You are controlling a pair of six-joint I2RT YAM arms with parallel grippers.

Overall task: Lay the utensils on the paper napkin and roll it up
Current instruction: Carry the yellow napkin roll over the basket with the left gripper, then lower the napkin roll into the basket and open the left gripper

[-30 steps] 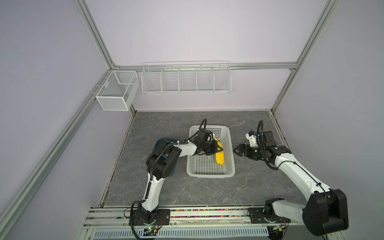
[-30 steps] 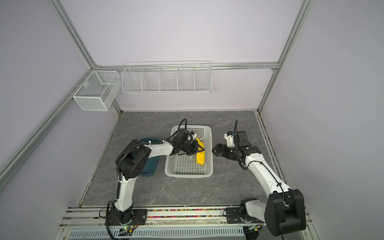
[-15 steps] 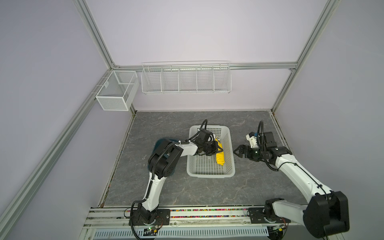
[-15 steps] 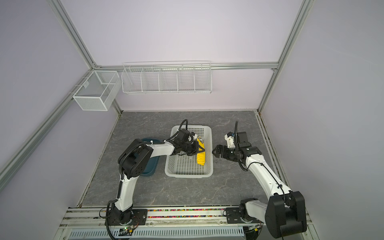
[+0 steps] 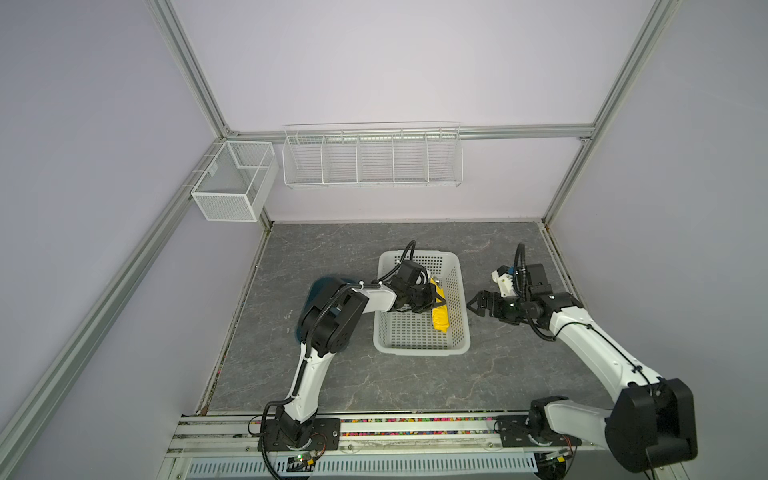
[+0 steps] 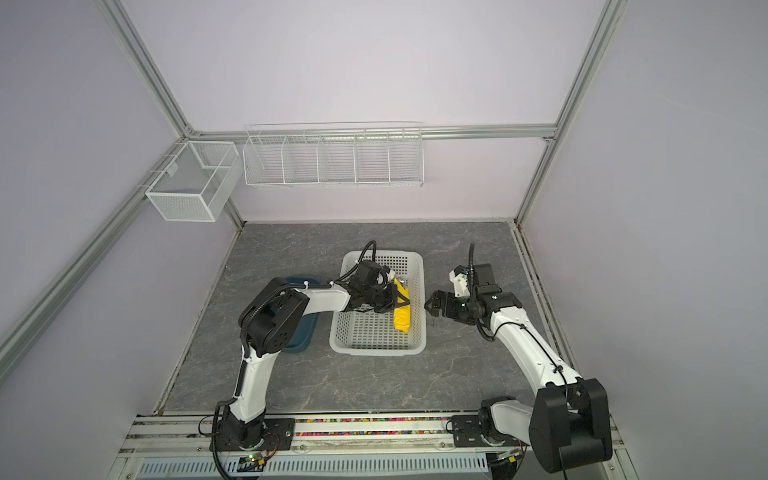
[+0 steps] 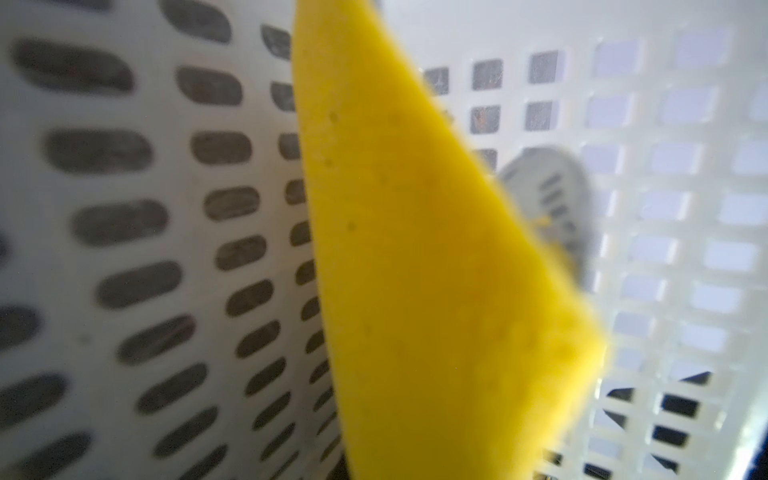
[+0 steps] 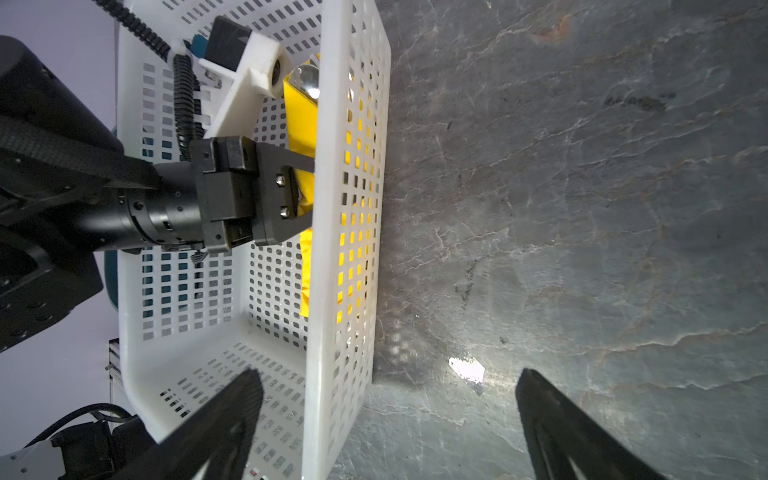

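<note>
Closest to the rail at 6 o'clock is grey tabletop point(image 5: 415, 386), then the white basket point(image 5: 419, 351) dead centre. Take the basket as the dial, with 12 toward the back wall. Inside it the paper napkin point(image 5: 439, 318) is already a tight yellow roll, lying 6-to-12 along the 3 o'clock wall. Reaching in from 9, the left gripper point(image 5: 428, 301) is pressed together on the roll at about mid-length. I can't tell whether the roll is lifted or resting on the basket floor. Of the utensils point(image 8: 307, 81), only a shiny rounded end shows, likely the spoon bowl, poking out at 12 in the right wrist view; the rest is wrapped. Outside at 3, just beside the wall, the right gripper point(image 5: 471, 305) has its jaws spread wide and holds nothing. The teal tray point(image 5: 320, 286) sits at 9, mostly under the left arm. The wire racks point(image 5: 372, 158) are on the far and left walls and not involved. My read is that rolling is done and this is drop-off. Risks: nothing locks the wrap, so letting go could let the paper spring loose. A tilt toward the open end could let steel slide out. A finger could snag a perforation on exit and drag the basket. If the right gripper moves in, it would crowd the left one.
</note>
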